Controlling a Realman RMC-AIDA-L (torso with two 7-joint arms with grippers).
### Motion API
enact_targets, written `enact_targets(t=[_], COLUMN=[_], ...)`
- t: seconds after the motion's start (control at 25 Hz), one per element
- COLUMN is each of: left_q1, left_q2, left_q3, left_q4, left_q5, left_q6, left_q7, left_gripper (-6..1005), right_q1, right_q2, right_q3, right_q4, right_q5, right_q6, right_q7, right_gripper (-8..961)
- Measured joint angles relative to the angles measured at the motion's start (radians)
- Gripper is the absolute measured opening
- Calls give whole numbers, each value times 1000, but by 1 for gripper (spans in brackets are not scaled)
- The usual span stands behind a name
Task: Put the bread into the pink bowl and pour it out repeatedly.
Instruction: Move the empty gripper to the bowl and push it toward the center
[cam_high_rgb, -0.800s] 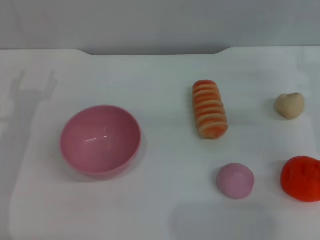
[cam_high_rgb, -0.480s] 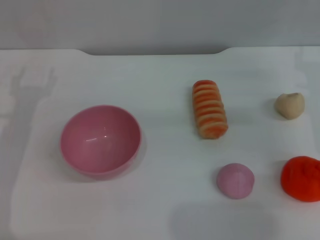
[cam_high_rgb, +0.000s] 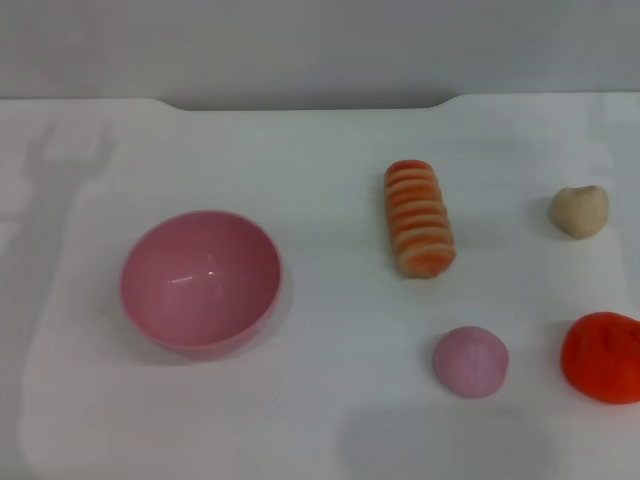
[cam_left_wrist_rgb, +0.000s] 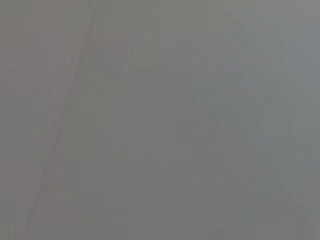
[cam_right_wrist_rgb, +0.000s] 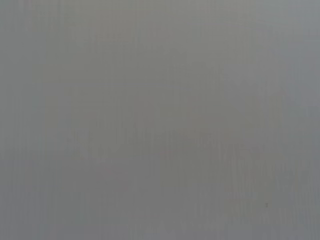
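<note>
**White counter, no right fingers in view**

Bread (cam_high_rgb: 420, 219) lying flat, long axis running away from the robot, right of the empty pink bowl (cam_high_rgb: 200, 281), well apart. Probably nearer the right arm (left gripper open; right gripper unseen, spread or pressed together, cannot tell).

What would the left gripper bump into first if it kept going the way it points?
Cannot tell: the left wrist view shows only a plain grey surface. On the table, the pink bowl is empty and the bread lies apart.
</note>
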Motion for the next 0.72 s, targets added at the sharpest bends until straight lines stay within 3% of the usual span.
enact_targets(t=[0.04,0.08,0.12,0.16,0.24,0.28,0.32,0.36,0.4,0.44,0.52,0.6,0.72], left_q1=[0,34,34,56,56,80,80,110,110,119,119,123,122], left_q2=[0,12,12,16,16,19,19,28,28,41,41,92,107], left_q3=[0,38,38,51,51,60,60,61,61,61,61,62,62], left_q4=[0,125,125,196,196,290,290,411,411,456,456,537,557], left_q5=[0,16,16,32,32,72,72,183,183,271,271,583,685], left_q6=[0,-149,-149,-232,-232,-336,-336,-481,-481,-525,-525,-577,-578], left_q7=[0,-148,-148,-202,-202,-253,-253,-387,-387,-496,-496,-842,-951], left_gripper=[815,815,815,815,815,815,815,815,815,815,815,815,814], right_q1=[0,0,0,1,1,0,-1,-3,-4,-5,-6,-7,-7], right_q2=[0,0,0,0,0,0,0,0,0,0,-1,-2,-3], right_q3=[0,0,0,0,0,0,0,1,2,3,6,8,8], right_q4=[0,1,2,3,4,5,5,6,6,6,7,7,8], right_q5=[2,4,6,8,9,9,9,9,9,9,10,10,10], right_q6=[0,0,0,0,0,0,0,0,0,0,-7,-12,-14], right_q7=[0,0,0,0,0,0,0,0,0,0,0,0,0], right_gripper=[558,558,558,558,558,558,558,559,559,559,559,559,559])
